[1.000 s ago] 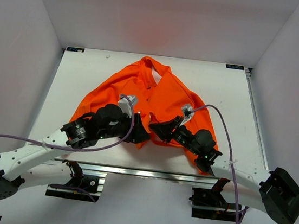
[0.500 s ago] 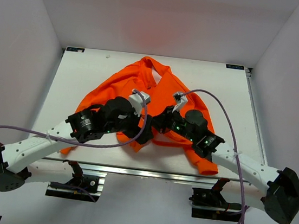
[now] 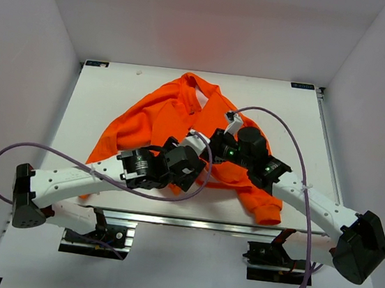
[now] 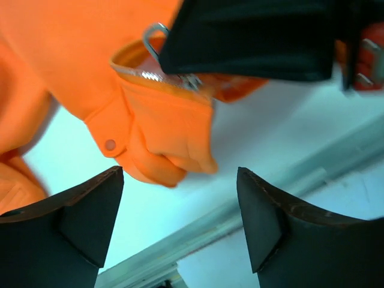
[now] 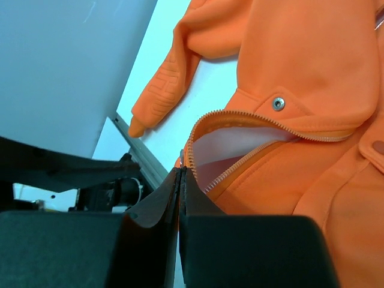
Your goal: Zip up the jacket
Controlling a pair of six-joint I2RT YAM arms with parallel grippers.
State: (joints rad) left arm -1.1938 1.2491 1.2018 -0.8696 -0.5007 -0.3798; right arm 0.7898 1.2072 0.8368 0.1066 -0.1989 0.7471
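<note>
Left arm extends low from the near-left base toward the centre, and the left pincer is spread wide. Right arm extends from the near-right. The right pincer is pressed tight on the zipper edge of the jacket. The two pincers are just beside each other.

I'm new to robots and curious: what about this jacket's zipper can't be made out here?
Top view: the arms cover the jacket's lower front.
Left wrist view: the right end effector hides the zipper slider.
Right wrist view: its shut fingers hide whatever they pinch.
</note>
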